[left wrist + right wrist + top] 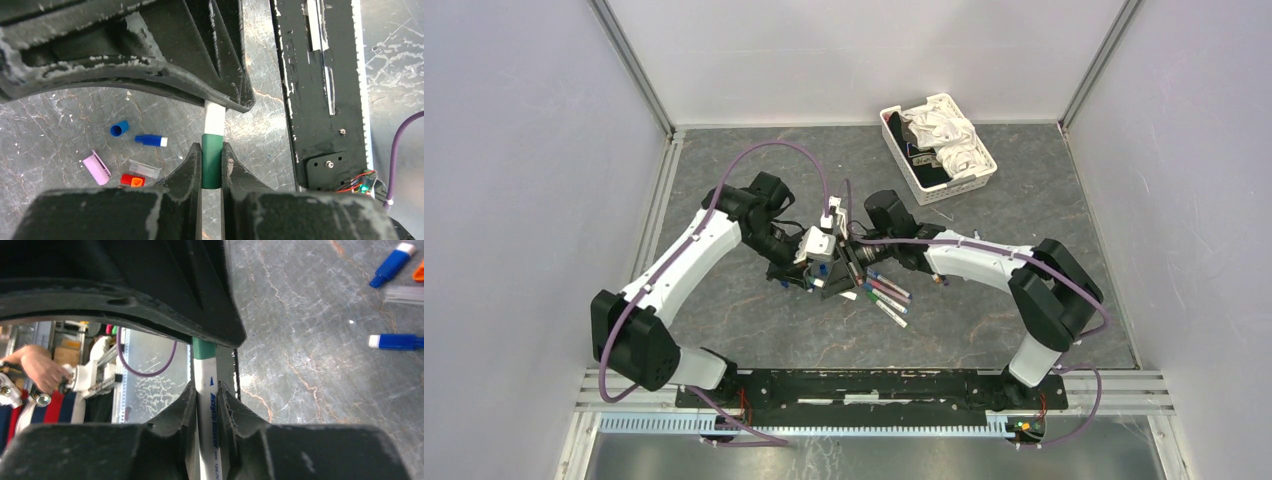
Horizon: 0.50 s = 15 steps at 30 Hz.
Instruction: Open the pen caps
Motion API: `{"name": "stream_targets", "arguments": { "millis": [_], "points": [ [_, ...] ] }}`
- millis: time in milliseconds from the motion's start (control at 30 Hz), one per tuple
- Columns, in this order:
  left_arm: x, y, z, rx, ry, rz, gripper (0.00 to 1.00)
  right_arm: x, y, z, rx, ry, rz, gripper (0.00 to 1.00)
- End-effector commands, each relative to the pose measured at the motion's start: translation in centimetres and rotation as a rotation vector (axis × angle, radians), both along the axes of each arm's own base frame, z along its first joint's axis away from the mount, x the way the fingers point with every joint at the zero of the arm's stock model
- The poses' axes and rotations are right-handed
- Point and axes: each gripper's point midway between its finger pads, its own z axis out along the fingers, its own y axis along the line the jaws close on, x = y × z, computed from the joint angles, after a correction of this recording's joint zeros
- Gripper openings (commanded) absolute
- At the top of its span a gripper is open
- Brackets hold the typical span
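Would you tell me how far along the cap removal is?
Done: a loose blue cap and pink cap lie on the table. In hand: left gripper pinches the green cap, right gripper holds that pen's white barrel. Left: several pens lying nearby, seemingly capped.

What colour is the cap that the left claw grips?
Dark green; the cap shows best in the left wrist view.

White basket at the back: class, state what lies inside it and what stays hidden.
The basket holds crumpled white cloth and something dark. Anything under the cloth is covered.
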Motion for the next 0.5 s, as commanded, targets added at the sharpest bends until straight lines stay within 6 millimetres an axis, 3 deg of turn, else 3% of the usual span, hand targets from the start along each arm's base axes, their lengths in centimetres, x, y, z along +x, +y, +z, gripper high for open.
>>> {"name": "stream_targets", "arguments": {
  "millis": [0,33,167,333,467],
  "points": [
    [0.3,-0.7,1.1,-0.038,-0.011,0.009,0.02,0.5,0.2,0.9,0.041,-0.015,-0.012,0.11],
    [0.5,-0.5,0.9,-0.025,-0.018,0.013,0.02,0.6,-0.1,0.6,0.033,-0.014,-0.029,0.00],
    [2.5,1.0,0.3,0.040,-0.083,0.050,0.02,0.5,-2.1,-1.2,-0.028,-0.026,-0.054,0.00],
    [6.4,5.1,-0.4,0.108,-0.156,0.152,0.02,-0.1,-5.8,-3.8,-0.102,-0.041,-0.102,0.00],
    [7.1,6.5,-1.9,0.129,-0.174,0.189,0.02,-0.8,-8.1,-5.4,-0.144,-0.017,-0.125,0.00]
  ]
}}
